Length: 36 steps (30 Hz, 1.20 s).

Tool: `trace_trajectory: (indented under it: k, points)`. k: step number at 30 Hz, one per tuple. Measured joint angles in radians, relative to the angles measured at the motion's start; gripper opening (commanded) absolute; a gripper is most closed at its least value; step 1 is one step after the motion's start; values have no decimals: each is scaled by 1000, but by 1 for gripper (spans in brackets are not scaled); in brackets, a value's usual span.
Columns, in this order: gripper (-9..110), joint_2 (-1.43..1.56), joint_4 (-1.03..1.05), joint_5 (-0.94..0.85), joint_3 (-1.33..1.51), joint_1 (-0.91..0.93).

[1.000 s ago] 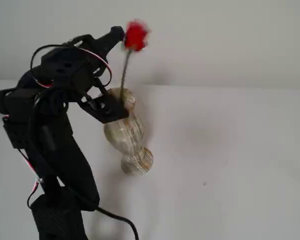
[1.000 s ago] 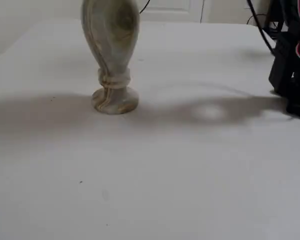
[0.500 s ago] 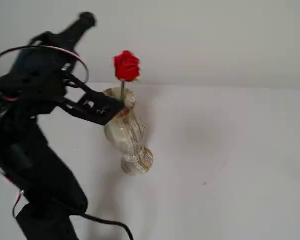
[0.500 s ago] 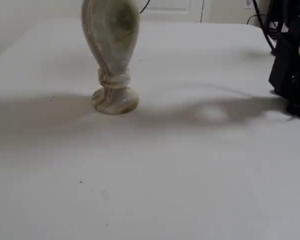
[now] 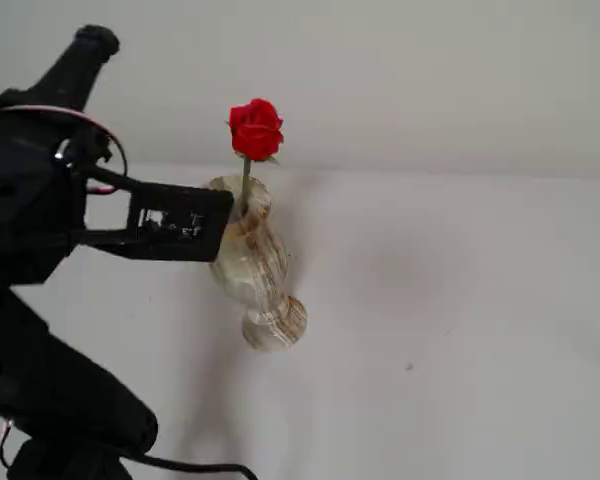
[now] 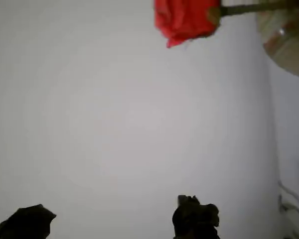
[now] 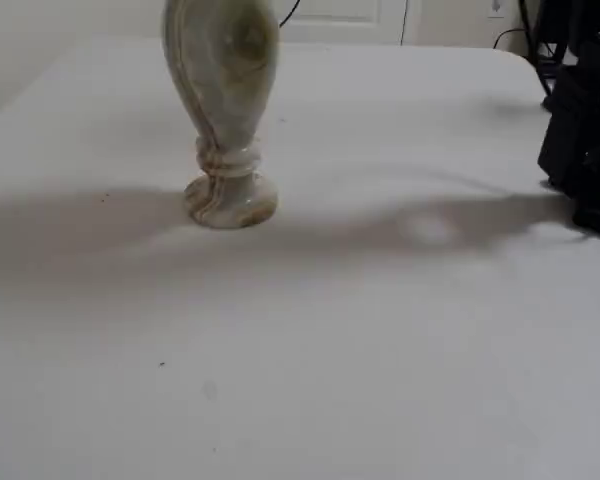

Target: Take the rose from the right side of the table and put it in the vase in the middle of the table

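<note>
Rose (image 5: 255, 129) is in the vase (image 5: 255, 265): stem drops straight into the flared mouth, red bloom sits upright a bit above the rim in a fixed view. Only a short run of stem shows between bloom and rim, rest is inside. Vase stands upright on its round foot on the white tabletop (image 5: 460, 320), nothing else near it but the claw. In the low fixed view the vase (image 7: 223, 110) is cropped at the top, so mouth and rose are out of frame there; bulging body, narrow waist and foot show clearly, foot flat on the tabletop (image 7: 360, 350). Claw (image 5: 155, 130) is off the rose and empty, spread wide: one finger points up and right at the top left of the picture, the other, a flat black plate, reaches level toward the vase and its tip overlaps the vase's upper body in that view; can't tell whether it touches or just sits in front. Arm body fills the left edge of that fixed view, black cable trailing along the bottom. Wrist view is turned on its side: rose (image 6: 185, 20) at the top edge with stem running right to the vase (image 6: 287, 42) rim in the top right corner, plain pale background everywhere else. Two dark claw (image 6: 109, 221) fingertips poke in at the bottom edge, far apart, nothing between them. Dark arm base sits at the right edge of the low fixed view, well apart from the vase.
</note>
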Motion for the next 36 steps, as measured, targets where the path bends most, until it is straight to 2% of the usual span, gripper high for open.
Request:
trace_trajectory:
  k: [7, 17, 24, 33, 36]
  points:
    - [29, 48, 0, -163, 0, 35]
    - [19, 141, 0, -491, -2, 156]
    - [0, 190, 0, -669, -11, 281]
    - [0, 287, 2, -787, 20, 345]
    - [0, 417, 2, -802, 169, 342]
